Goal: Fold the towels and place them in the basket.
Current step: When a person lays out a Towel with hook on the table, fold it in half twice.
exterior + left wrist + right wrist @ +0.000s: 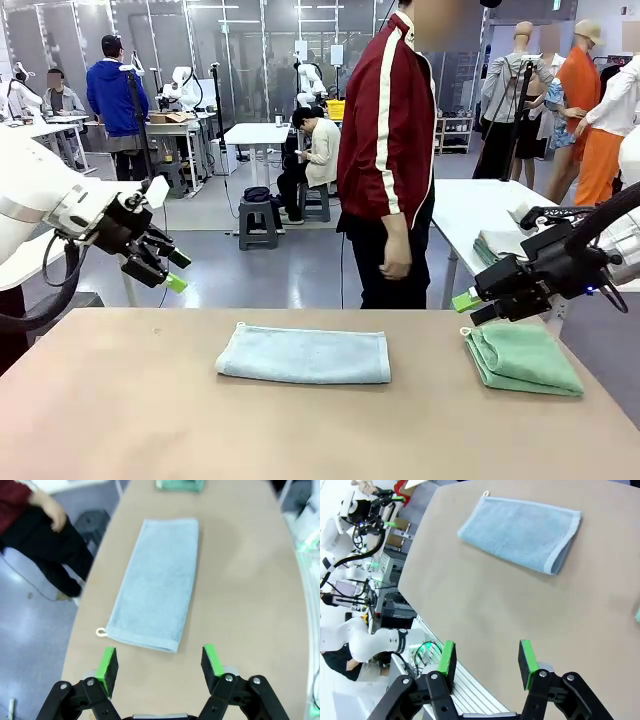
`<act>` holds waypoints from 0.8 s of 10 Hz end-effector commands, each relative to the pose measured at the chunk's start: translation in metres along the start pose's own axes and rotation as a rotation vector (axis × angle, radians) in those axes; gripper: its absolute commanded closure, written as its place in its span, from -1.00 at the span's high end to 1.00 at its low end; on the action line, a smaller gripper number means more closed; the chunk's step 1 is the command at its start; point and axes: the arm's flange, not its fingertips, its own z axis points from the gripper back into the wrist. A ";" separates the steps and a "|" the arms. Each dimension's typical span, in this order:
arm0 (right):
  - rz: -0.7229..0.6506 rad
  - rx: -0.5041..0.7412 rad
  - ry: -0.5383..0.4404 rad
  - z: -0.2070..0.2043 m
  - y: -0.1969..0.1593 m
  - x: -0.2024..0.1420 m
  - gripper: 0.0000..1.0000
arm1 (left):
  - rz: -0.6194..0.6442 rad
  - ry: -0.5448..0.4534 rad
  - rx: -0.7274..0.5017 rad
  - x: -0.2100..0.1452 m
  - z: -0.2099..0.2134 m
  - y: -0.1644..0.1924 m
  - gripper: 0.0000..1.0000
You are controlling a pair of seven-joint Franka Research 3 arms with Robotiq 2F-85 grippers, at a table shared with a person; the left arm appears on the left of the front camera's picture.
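A light blue towel (305,355) lies folded flat in the middle of the table, its loop at the far left corner. A mint green towel (522,358) lies folded at the table's right side. My left gripper (170,270) hangs open in the air above the left part of the table. My right gripper (470,305) hovers open high above bare table. In the left wrist view the blue towel (157,585) stretches away ahead of the open left gripper (160,662), with the green towel (180,485) beyond. The right gripper (487,660) is open over bare table, the blue towel (522,532) ahead. The basket is out of view.
A person in a red jacket (385,130) stands at the far edge of the table (120,400), one hand (397,262) hanging down. Another white table (480,215) with folded cloth stands behind on the right.
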 end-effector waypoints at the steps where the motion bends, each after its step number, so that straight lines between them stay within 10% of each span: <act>1: 0.003 -0.023 -0.035 0.002 0.005 -0.008 0.27 | -0.027 -0.122 -0.023 -0.029 0.014 -0.004 0.69; 8: -0.041 -0.067 0.010 -0.004 0.006 0.009 0.27 | -0.060 -0.177 -0.076 -0.053 0.020 -0.010 0.69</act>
